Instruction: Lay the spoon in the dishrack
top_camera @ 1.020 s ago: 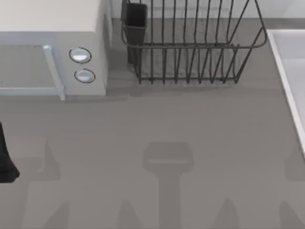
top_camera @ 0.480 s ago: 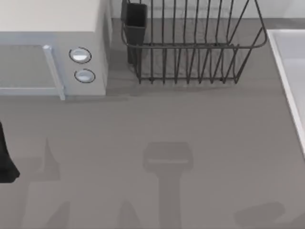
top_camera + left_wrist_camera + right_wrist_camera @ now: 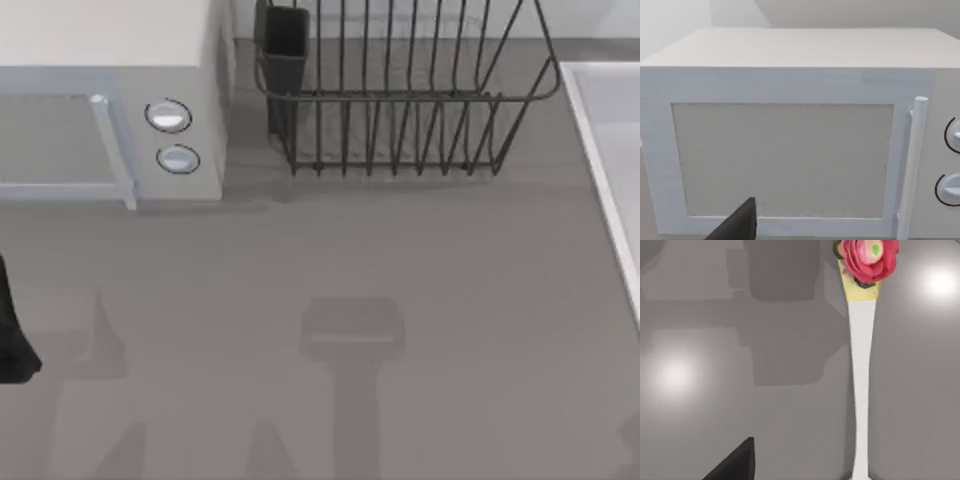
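Spoon [image 3: 860, 385] first: a long, slim white-handled piece lying flat on the grey counter [image 3: 700, 390], its far end capped by a yellow collar and a red, rose-like ornament. It shows in the right wrist view, directly under that camera, so I judge the right arm is hanging over it; where it sits relative to the rack cannot be told, since no overhead picture takes it in. A dark finger tip of the right claw [image 3: 737, 462] pokes into the corner of that view, clear of the handle and not touching it. Whether that claw is wide or narrow I cannot tell.

The dark wire dishrack [image 3: 400, 100], thin upright bars with flared sides and a dark rectangular cutlery cup [image 3: 285, 45] at its left corner, stands at the far edge of the counter in the top view, just to the right of the white microwave with two round knobs [image 3: 110, 100]. Nothing lies in it.

The left arm is parked at the left edge of the top view; its camera faces the microwave door, with one dark finger tip of the left claw [image 3: 737, 225] in sight, its opening not readable.

The step in hand looks like the approach before the grasp. Next, I think, comes lining the right claw's fingers across the narrow handle, descending and closing, then lifting high enough to clear the rack's rim.
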Controlling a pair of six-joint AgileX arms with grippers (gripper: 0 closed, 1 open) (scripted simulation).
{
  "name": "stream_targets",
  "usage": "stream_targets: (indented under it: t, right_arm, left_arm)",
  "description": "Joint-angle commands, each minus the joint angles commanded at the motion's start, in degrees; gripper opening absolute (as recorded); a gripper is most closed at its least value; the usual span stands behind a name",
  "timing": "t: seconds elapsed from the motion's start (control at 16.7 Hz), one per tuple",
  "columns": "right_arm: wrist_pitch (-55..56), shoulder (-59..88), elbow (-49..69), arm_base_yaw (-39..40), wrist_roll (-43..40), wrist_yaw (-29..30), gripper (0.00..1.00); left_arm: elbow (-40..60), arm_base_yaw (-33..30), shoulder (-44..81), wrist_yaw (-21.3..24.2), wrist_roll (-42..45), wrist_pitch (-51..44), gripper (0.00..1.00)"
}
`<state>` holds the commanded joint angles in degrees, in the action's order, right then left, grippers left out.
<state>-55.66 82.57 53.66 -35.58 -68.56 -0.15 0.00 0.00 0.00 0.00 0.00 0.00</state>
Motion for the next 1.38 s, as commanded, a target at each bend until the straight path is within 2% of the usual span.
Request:
stream_targets:
  t: [0.24,0.6,1.14,1.38]
  right_arm:
    - [-3.85,5.64,4.33,-2.70,-5.06,-0.11,1.00]
    - [-2.89,6.00,3.63,-2.49,-4.98,-0.11,1.00]
    - [19.01,16.27,-7.75,-2.43,-4.64,-0.10,1.00]
    - [21.20,17.44,-8.98,-2.45,-4.64,-0.10,1.00]
  left_arm:
    - [0.00,0.00,0.00,0.00,0.00,0.00,1.00]
    - [0.00,0.00,0.00,0.00,0.00,0.00,1.00]
    - [0.00,0.00,0.00,0.00,0.00,0.00,1.00]
    - [0.00,0.00,0.00,0.00,0.00,0.00,1.00]
